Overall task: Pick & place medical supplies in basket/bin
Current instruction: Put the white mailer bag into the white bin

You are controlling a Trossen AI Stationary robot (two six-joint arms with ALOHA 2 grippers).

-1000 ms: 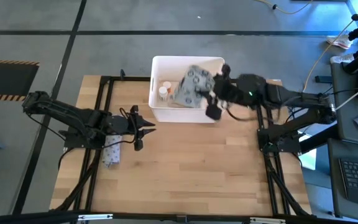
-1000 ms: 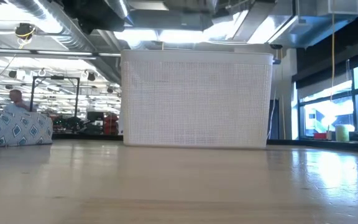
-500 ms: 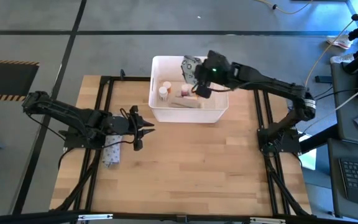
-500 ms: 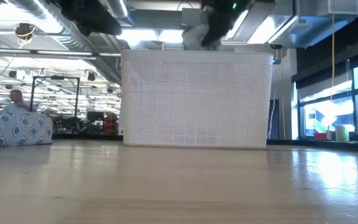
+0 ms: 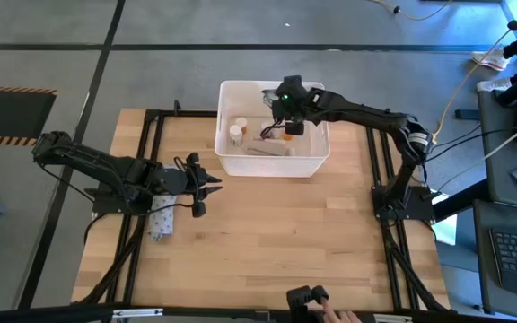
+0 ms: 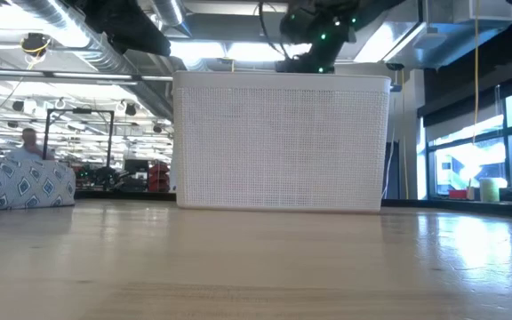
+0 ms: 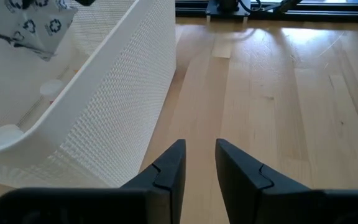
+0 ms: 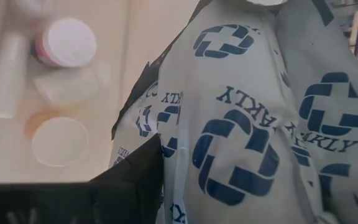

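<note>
The white tub (image 5: pixel 317 161) stands at the table's far middle and shows as a mesh wall in the low view (image 6: pixel 283 142). My right gripper (image 5: pixel 285 100) is over its far half, shut on the grey-white ring-patterned packet (image 8: pixel 247 124), which also shows in the left wrist view (image 7: pixel 33 25). In the tub lie a white-capped pink bottle (image 8: pixel 64 40), a white-capped orange bottle (image 8: pixel 58 140) and a white tube (image 8: pixel 5 68). My left gripper (image 5: pixel 208 184) waits open near the tub's near left corner, well above the table (image 7: pixel 197 162). My right gripper holds the packet from above, pointing down into the tub. One dark finger (image 8: pixel 138 180) lies against the packet's side (image 8: pixel 173 155); the packet hides the other finger. The packet hangs below the fingers inside the tub, crumpled and slack.
A second patterned packet (image 5: pixel 160 218) lies on the table under my left arm and shows at the left of the low view (image 6: pixel 20 182). Bare wood spreads near and right of the tub (image 5: pixel 312 233). A black frame rail (image 5: pixel 380 224) runs along the table's right side.
My right gripper has carried the packet from the tub's near right corner toward the far left, over the tub, then down. The packet, which spread above the rim a second ago, now hangs inside the tub, below the rim in the low view.
</note>
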